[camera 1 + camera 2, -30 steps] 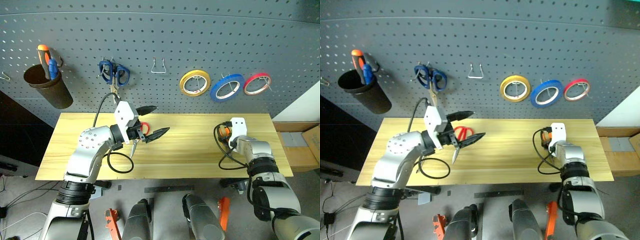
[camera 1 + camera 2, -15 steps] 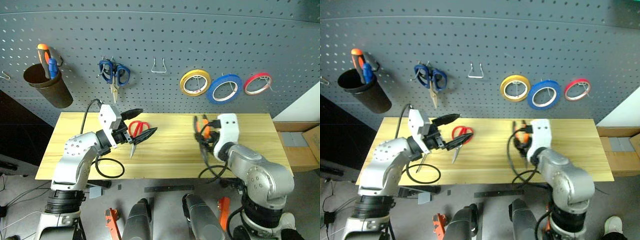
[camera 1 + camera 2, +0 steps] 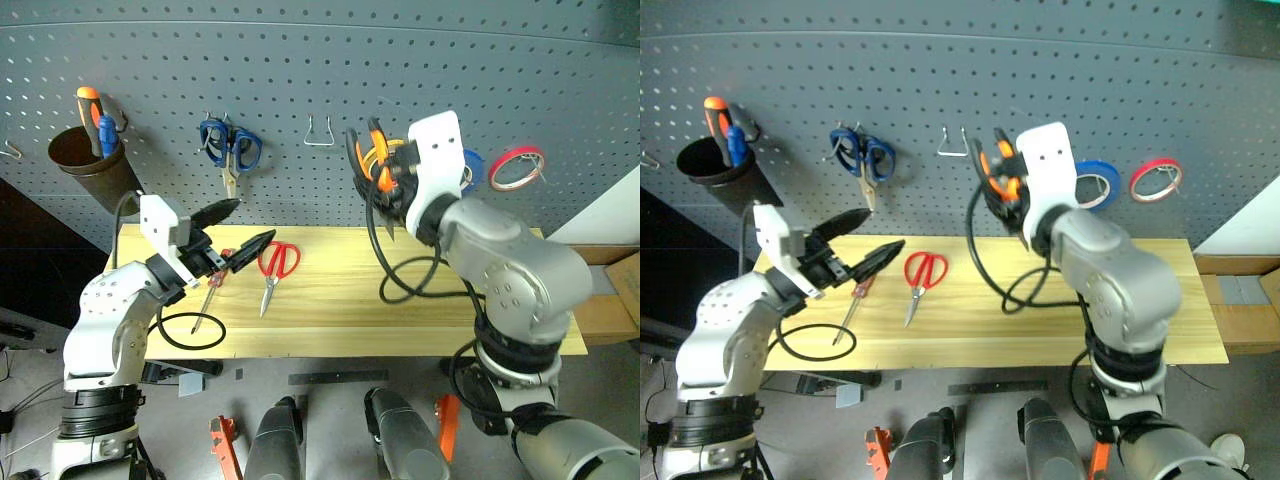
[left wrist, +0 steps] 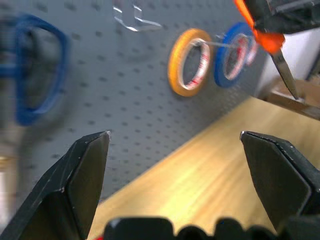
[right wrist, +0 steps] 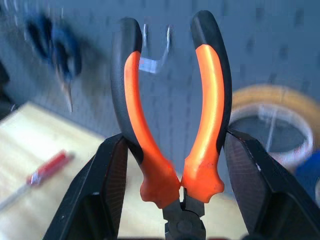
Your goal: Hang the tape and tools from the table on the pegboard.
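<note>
I see the right gripper [image 5: 172, 165] raised in front of the pegboard [image 3: 500, 60], its two fingers closed on the pliers [image 5: 170, 107], handles pointing toward the board and toward a bare wire hook [image 3: 318, 131] (the orange-and-black grips sit spread between the black fingers). The left gripper [image 3: 232, 232] hangs over the left end of the table [image 3: 400, 320], jaws wide apart and holding nothing. Just beside it on the wood lie the screwdriver [image 3: 853, 303] and, to its right, the red-handled scissors [image 3: 275, 268], apart from each other. The blue tape [image 3: 1096, 183] already hangs on the board, between the yellow roll [image 4: 189, 62] and the red-pink roll [image 3: 516, 167]. Further left hang the blue-handled scissors [image 3: 229, 150] and a dark cup [image 3: 95, 172] with tools in it.
</note>
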You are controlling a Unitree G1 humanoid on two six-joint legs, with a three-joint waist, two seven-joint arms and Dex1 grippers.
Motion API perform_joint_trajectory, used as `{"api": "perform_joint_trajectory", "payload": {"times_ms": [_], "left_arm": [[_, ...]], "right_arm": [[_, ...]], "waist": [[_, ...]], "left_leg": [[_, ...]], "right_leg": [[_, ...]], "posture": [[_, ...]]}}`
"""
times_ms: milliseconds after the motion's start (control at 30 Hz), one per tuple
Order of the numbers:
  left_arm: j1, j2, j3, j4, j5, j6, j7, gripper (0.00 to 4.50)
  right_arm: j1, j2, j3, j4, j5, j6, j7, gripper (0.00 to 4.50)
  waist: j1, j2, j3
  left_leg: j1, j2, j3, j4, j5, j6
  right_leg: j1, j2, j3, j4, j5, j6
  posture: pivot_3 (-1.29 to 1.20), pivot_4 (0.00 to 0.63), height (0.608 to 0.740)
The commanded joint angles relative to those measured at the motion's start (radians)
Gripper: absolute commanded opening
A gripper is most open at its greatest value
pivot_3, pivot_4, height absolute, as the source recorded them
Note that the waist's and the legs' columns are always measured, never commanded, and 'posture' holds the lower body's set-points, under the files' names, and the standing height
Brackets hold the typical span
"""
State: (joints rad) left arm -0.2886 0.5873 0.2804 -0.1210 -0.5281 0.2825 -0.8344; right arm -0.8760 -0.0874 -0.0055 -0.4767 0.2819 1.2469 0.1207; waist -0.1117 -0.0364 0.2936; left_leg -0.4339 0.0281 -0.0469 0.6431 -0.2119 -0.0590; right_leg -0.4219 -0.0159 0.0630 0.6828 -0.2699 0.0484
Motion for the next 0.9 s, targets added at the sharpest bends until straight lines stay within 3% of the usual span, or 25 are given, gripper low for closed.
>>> {"api": "perform_joint_trajectory", "payload": {"times_ms": [33, 433, 900], "left_arm": [[-0.005, 0.019, 0.040, -0.064, -0.042, 0.015, 0.016, 4.50], [0.009, 0.032, 0.047, -0.115, -0.045, 0.031, 0.043, 4.50], [-0.032, 0.007, -0.005, -0.109, -0.030, 0.012, 0.042, 4.50]], "right_arm": [[-0.065, 0.011, 0.008, 0.071, -0.012, -0.142, 0.015, 2.41], [-0.319, 0.139, -0.018, 0.472, -0.038, -0.547, -0.017, 2.41], [-0.341, 0.161, 0.059, 0.806, -0.195, -1.013, -0.018, 2.41]], "waist": [[0.003, 0.000, -0.005], [0.028, -0.003, -0.023], [0.040, -0.008, -0.040]], "left_leg": [[0.000, 0.000, 0.000, 0.000, 0.000, 0.000], [0.000, 0.000, 0.000, 0.000, 0.000, 0.000], [0.000, -0.001, 0.000, 0.000, 0.000, -0.001]], "right_leg": [[0.000, 0.000, 0.000, 0.000, 0.000, 0.000], [0.000, -0.001, -0.001, 0.000, 0.000, -0.001], [0.000, -0.001, -0.001, 0.001, 0.001, -0.001]], "posture": [[-0.05, 0.181, 0.740], [0.00, 0.147, 0.740], [0.01, 0.147, 0.740]]}}
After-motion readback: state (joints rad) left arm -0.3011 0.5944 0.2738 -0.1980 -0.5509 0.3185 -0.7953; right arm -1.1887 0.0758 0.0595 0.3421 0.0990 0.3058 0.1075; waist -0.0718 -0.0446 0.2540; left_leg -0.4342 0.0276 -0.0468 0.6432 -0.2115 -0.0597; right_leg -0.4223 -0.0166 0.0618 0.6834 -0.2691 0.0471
